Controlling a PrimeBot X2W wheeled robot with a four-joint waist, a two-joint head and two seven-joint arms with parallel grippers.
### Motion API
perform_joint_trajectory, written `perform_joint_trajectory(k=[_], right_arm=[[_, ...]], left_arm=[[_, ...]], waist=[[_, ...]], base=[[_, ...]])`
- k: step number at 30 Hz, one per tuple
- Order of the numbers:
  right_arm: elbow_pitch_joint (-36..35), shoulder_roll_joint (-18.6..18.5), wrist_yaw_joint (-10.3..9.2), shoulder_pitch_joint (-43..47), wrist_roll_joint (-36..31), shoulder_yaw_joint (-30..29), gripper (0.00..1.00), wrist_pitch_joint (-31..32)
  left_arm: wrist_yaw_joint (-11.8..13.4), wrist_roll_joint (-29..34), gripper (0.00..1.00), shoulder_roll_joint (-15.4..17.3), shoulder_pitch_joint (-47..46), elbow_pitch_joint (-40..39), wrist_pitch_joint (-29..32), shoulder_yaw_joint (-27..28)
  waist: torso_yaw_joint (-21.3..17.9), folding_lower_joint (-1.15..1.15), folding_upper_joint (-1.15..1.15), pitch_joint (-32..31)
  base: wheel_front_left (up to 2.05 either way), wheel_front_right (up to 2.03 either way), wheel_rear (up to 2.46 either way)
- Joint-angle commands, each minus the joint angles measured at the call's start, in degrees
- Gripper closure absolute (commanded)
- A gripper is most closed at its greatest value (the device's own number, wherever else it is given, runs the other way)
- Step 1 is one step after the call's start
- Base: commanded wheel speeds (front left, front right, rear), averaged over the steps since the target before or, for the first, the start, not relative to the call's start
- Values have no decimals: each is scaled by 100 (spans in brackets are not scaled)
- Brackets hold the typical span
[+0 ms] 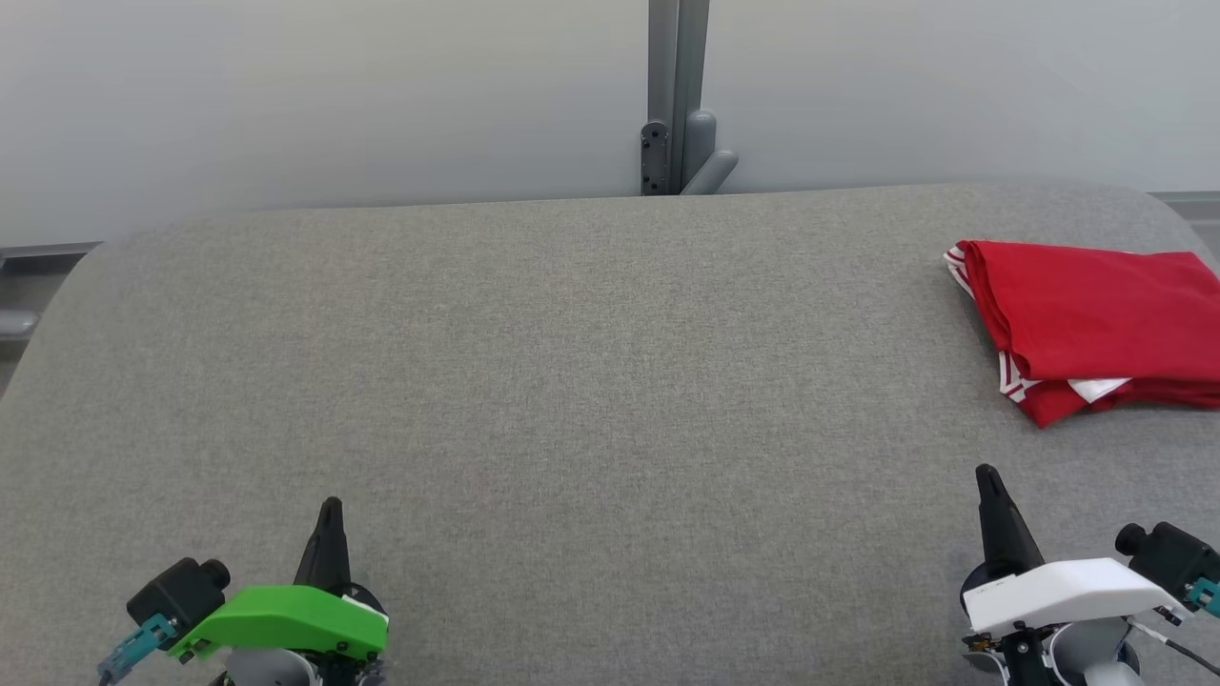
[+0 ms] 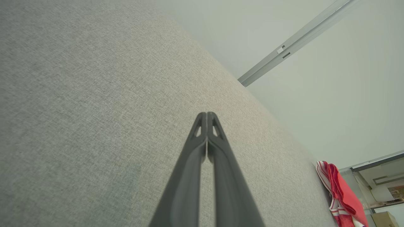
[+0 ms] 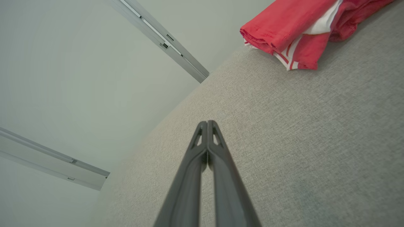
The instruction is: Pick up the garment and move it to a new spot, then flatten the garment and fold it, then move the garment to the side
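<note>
Now the folded red, white-striped cloth garment (image 1: pixel 1096 314) sits at the right edge of the grey fabric table (image 1: pixel 572 381), left gripper (image 1: pixel 331 507) and right gripper (image 1: pixel 986 476) pinched shut, empty; a clumsy nudge might slide it off.

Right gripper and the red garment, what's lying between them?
Nothing: between the right gripper and the red garment the stretch is bare grey surface, as the head view and the right wrist view show.

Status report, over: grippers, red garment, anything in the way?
Left gripper shut, empty. Right gripper shut, empty. Red garment folded, far right on grey surface, apart from both. No obstacle seen.
</note>
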Motion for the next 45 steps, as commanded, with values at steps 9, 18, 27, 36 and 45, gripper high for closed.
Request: perform_joint_trajectory(k=[9, 18, 27, 36, 45], right_arm=[[-114, -48, -2, -189, 829, -146, 100, 203], [-127, -53, -2, -220, 1410, -240, 100, 350], [-138, -55, -2, -248, 1890, -317, 100, 474], [-148, -56, -2, -279, 2381, -400, 100, 599], [-158, -56, -2, -298, 2843, -475, 100, 717]], left_arm=[[-124, -796, 100, 8, -285, -73, 221, 152], [-193, -1339, 100, 9, -376, -72, 392, 247], [-248, -1800, 100, 8, -455, -70, 525, 323], [-302, -2261, 100, 8, -533, -68, 668, 402], [-353, -2695, 100, 8, -604, -64, 807, 479]], waist=[[-24, 0, 4, 12], [-44, 0, 4, 23], [-63, 0, 5, 32], [-84, 0, 6, 42], [-105, 0, 6, 53]], base=[[0, 0, 0], [0, 0, 0], [0, 0, 0], [0, 0, 0], [0, 0, 0]])
